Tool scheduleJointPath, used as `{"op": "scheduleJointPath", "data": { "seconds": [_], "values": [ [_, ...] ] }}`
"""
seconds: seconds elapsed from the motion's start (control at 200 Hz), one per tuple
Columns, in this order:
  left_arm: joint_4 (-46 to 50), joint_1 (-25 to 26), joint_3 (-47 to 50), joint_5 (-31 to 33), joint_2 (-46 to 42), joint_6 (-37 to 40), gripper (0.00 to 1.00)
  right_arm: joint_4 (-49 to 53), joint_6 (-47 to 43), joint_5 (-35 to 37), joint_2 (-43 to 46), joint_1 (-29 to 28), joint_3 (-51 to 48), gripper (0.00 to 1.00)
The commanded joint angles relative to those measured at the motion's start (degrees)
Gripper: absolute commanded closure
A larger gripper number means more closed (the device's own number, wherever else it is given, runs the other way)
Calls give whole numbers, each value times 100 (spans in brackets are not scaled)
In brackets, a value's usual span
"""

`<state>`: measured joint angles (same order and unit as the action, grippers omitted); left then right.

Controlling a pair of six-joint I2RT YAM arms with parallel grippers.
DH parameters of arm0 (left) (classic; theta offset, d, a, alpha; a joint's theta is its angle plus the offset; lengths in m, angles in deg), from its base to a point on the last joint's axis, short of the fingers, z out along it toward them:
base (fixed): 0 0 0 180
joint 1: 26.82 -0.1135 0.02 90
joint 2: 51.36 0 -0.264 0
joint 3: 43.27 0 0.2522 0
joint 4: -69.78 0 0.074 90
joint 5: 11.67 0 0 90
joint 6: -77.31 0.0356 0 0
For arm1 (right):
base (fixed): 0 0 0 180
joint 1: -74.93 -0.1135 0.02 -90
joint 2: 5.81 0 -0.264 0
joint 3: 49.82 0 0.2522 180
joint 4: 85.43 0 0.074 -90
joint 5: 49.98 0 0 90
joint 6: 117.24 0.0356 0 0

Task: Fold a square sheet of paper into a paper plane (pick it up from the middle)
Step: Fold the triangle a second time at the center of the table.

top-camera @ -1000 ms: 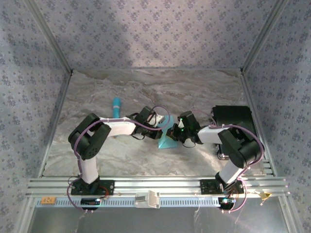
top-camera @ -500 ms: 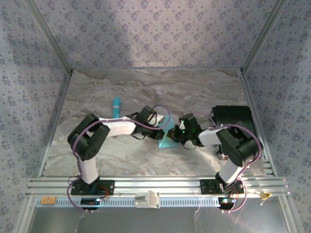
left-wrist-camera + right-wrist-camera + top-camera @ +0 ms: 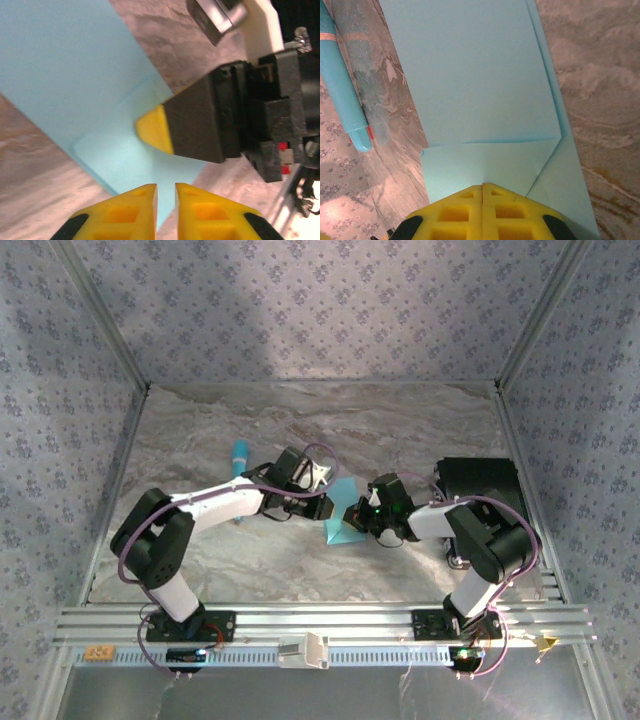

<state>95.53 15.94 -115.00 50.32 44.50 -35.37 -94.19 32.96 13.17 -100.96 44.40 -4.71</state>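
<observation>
Sheet (image 3: pixel 480 90) creased | right jaws shut, pressing it | left jaws barely ajar, empty | right wrist: pen (image 3: pixel 341 85) alongside

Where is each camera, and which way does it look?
Top external: high behind the arms, looking down at the marble-patterned table; left arm and right arm meet over the folded light blue paper sheet.
Left wrist: on the left arm, looking down at the paper; its own yellow jaws, slightly apart, below; the right arm's jaws opposite.
Right wrist: on the right arm, looking along the paper; its own shut yellow jaws below.
Shared: all see the paper; top and right wrist see the slim turquoise pen-like stick.
</observation>
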Motion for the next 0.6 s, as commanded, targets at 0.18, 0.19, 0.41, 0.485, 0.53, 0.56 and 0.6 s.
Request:
{"op": "scheduleJointPath", "data": {
  "seconds": [0.18, 0.19, 0.41, 0.485, 0.53, 0.56, 0.6],
  "values": [
    [44, 278, -451, -922, 812, -139, 91, 644, -14, 382, -152, 9, -50, 98],
    [41, 277, -451, -914, 830, -153, 91, 644, -10, 382, -152, 11, -53, 98],
    [23, 281, -439, -864, 1116, -202, 91, 653, -11, 374, -141, 28, -59, 98],
    [32, 277, -414, -855, 1180, -189, 91, 653, -13, 365, -138, 22, -57, 98],
    [31, 278, -403, -851, 1218, -184, 91, 660, -9, 376, -139, 27, -62, 98],
    [39, 285, -391, -827, 1246, -171, 91, 670, -9, 374, -140, 22, -54, 98],
    [63, 290, -373, -787, 1273, -151, 90, 692, -11, 365, -152, 31, -55, 98]
  ]
}}
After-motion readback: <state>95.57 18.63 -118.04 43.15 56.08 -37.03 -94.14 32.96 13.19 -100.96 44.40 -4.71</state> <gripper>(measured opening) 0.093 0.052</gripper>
